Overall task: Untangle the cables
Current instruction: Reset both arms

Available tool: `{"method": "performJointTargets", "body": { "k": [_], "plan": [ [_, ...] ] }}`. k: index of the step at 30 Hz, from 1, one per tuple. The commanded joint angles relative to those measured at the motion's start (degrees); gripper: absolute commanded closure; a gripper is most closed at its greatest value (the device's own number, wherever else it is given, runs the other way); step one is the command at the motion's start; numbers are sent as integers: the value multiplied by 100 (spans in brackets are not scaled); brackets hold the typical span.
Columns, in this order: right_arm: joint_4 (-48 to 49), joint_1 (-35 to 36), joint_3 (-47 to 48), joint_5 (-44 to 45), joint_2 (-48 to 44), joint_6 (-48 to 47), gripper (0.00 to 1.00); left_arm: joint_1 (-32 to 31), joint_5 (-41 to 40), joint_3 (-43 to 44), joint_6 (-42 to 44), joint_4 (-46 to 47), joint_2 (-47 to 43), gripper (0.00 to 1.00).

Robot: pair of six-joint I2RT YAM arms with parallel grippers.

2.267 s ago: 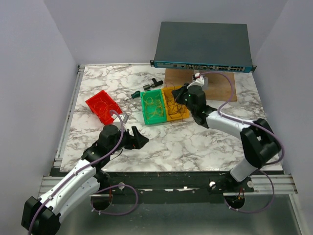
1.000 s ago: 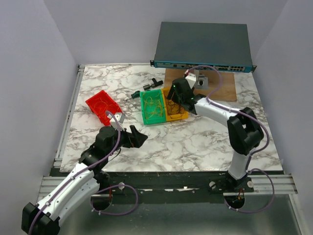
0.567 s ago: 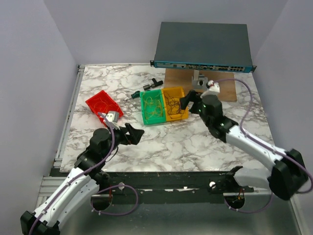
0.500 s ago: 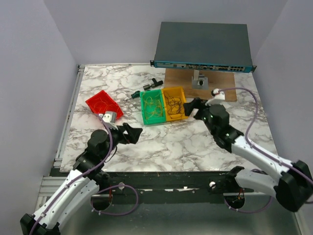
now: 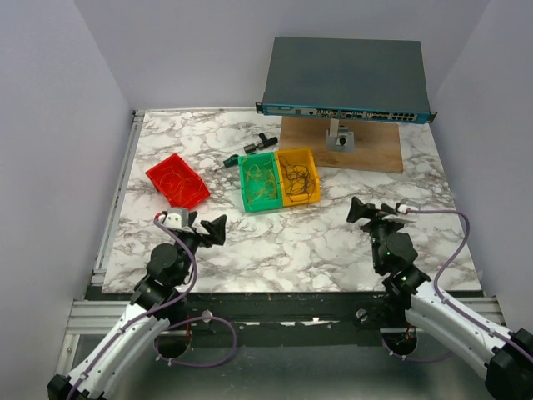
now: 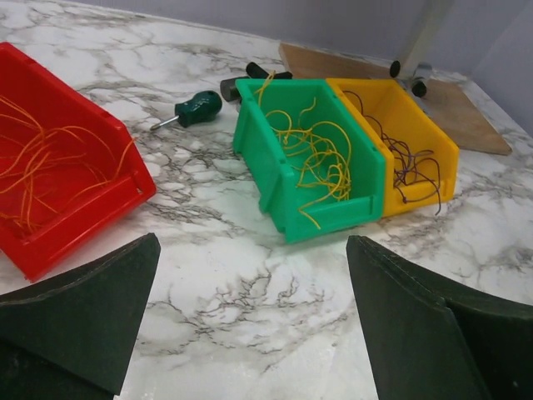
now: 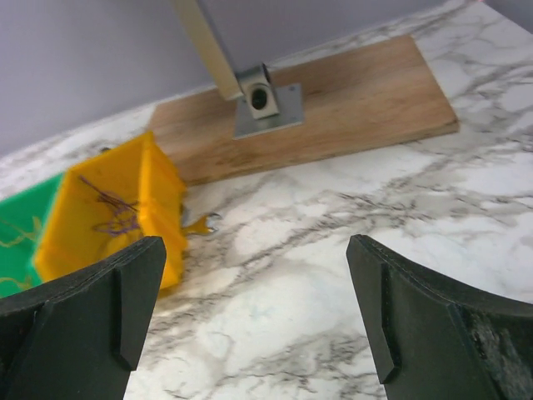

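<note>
The cables (image 5: pixel 261 182) lie loose in the red bin (image 5: pixel 158 177), green bin (image 5: pixel 244 179) and yellow bin (image 5: pixel 315 182) on the worktop (image 5: pixel 283 242). The left fingers (image 5: pixel 206 223), wide and empty, sit nearest, with red at 11 o'clock. The right fingers (image 5: pixel 368 212), equally wide and empty, have yellow at 10 o'clock.

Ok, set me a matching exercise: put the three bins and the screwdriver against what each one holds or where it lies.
Things:
1 red bin
2 green bin
3 yellow bin
4 screwdriver

States:
A dark purple wires inside
B lying on the bare marble
C orange wires inside
D yellow wires inside

Pairs: 1-C, 2-D, 3-A, 4-B
</note>
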Motion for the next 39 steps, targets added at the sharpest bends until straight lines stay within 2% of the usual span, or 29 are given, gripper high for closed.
{"method": "performJointTargets", "body": {
  "k": [1, 4, 5, 6, 7, 9, 11, 13, 14, 17, 20, 22, 24, 25, 26, 27, 28, 29, 31, 33, 34, 39],
  "plan": [
    [1277, 11, -312, 796, 585, -741, 0, 22, -616, -360, 429, 1181, -33, 1],
    [2763, -17, -574, 904, 1109, -1937, 0, 33, -1417, -500, 359, 1893, 391, 2],
    [3163, -113, -620, 865, 1415, -2199, 0, 68, -1418, -535, 561, 2352, 645, 1],
    [3362, -324, -567, 644, 1778, -2292, 0, 132, -1000, -505, 999, 2736, 921, 3],
    [3346, -519, -476, 316, 2119, -2253, 0, 162, -757, -368, 1341, 2959, 1357, 4],
    [3667, -907, -381, -47, 2888, -1780, 0, 222, -1057, 94, 1721, 3190, 2421, 2],
    [4668, -1305, -475, -355, 3661, -1535, 1, 385, -993, 370, 2234, 3546, 3139, 2],
    [5385, -1497, -423, -470, 4413, -1631, 2, 730, -919, 212, 2590, 4410, 3603, 1],
    [5529, -1552, -351, -560, 4673, -1864, 2, 1022, -668, 125, 2591, 4712, 3790, 1],
    [5629, -1747, 61, -1006, 5434, -1887, 2, 2297, 839, 211, 2226, 4749, 4418, 3],
    [5495, -2333, 284, -1622, 5894, -1430, 1, 2782, 1663, 339, 2205, 5013, 4902, 7],
    [4976, -2597, 402, -1813, 5845, -1026, 0, 3005, 1649, 257, 2094, 5579, 5201, 5],
    [5622, -2619, 371, -1755, 6223, -1125, 0, 3231, 1953, 196, 1856, 6382, 5882, 7],
    [5534, -2620, 393, -1796, 6211, -1158, 0, 3229, 2098, 223, 1936, 6921, 6345, 10],
    [5068, -2617, 461, -1777, 6043, -1056, 0, 3229, 2239, 289, 2024, 6834, 6332, 10],
    [4979, -2617, 481, -1782, 6019, -1051, 0, 3233, 2161, 468, 1989, 5939, 6068, 10],
    [5206, -2619, 482, -1822, 6124, -1148, 0, 3235, 1924, 599, 1887, 5771, 6073, 13],
    [5388, -2622, 474, -1812, 6217, -1198, 0, 3232, 1740, 629, 1834, 5922, 6227, 3],
    [5046, -2617, 517, -1789, 6078, -1098, 0, 3224, 1609, 803, 1789, 5491, 6187, 1],
    [5188, -2618, 513, -1818, 6153, -1119, 0, 3231, 1622, 728, 1799, 5810, 6263, 1],
    [5281, -2618, 485, -1793, 6169, -1163, 0, 3231, 1627, 773, 1801, 5591, 6203, 1],
    [5239, -2617, 497, -1801, 6161, -1149, 0, 3221, 1601, 732, 1792, 5770, 6250, 2]
  ]
}}
